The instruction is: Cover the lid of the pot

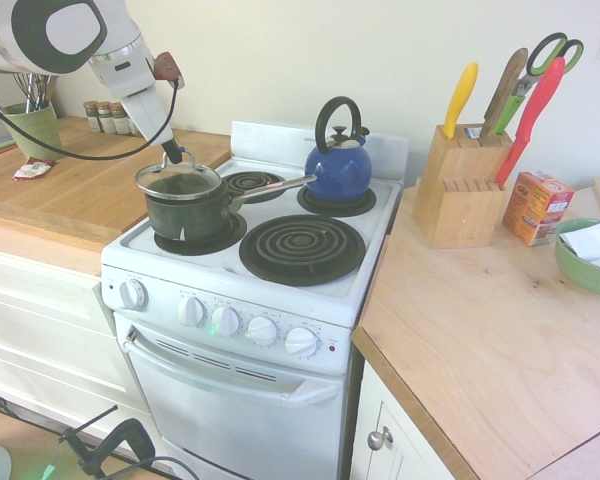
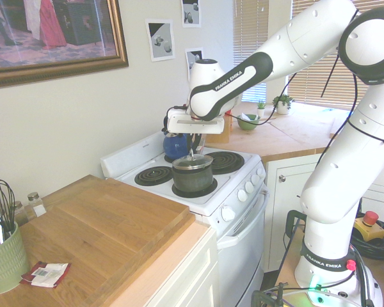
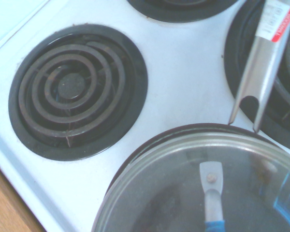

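The dark pot [image 1: 190, 208] stands on the stove's front-left burner, and its long silver handle [image 1: 275, 187] points toward the kettle. The glass lid [image 1: 178, 181] with its metal rim lies level right at the pot's rim; I cannot tell whether it rests there or hovers just above. My gripper [image 1: 174, 152] comes down from the upper left and is shut on the lid's small top handle. From the other side, the gripper [image 2: 193, 149] stands straight over the lid [image 2: 192, 162] and pot [image 2: 193, 178]. The wrist view shows the lid [image 3: 183, 183] over the dark pot and the pot handle [image 3: 261, 63].
A blue kettle [image 1: 338, 165] sits on the back-right burner. The front-right burner [image 1: 302, 248] and the back-left burner [image 1: 252, 184] are bare. On the right counter stand a knife block [image 1: 460, 190], an orange box [image 1: 536, 206] and a green bowl [image 1: 586, 262]. A green utensil cup [image 1: 32, 128] stands at the far left.
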Controlling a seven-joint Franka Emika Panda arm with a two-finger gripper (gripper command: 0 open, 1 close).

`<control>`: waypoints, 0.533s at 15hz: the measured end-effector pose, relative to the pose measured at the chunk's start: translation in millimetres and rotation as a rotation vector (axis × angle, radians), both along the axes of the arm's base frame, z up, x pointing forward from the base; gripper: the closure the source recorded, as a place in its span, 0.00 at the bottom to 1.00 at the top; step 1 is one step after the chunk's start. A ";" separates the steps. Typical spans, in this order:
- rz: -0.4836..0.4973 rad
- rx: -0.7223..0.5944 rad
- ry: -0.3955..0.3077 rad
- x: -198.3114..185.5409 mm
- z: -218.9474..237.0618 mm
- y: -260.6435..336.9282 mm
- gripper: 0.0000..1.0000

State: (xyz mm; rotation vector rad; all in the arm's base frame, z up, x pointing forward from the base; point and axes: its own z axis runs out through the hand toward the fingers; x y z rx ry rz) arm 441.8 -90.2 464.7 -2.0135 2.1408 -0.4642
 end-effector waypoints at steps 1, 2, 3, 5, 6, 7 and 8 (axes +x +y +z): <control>0.002 -0.011 0.005 -0.3 -3.7 -0.1 1.00; 0.002 -0.022 0.004 -1.2 -8.8 -1.4 1.00; 0.003 -0.033 0.001 -2.7 -13.2 -3.4 1.00; 0.003 -0.056 -0.020 -5.1 -15.9 -7.1 1.00; 0.003 -0.061 -0.027 -7.1 -16.9 -7.6 1.00; 0.003 -0.063 -0.036 -9.5 -17.6 -7.2 1.00; 0.003 -0.064 -0.040 -12.2 -18.0 -6.5 1.00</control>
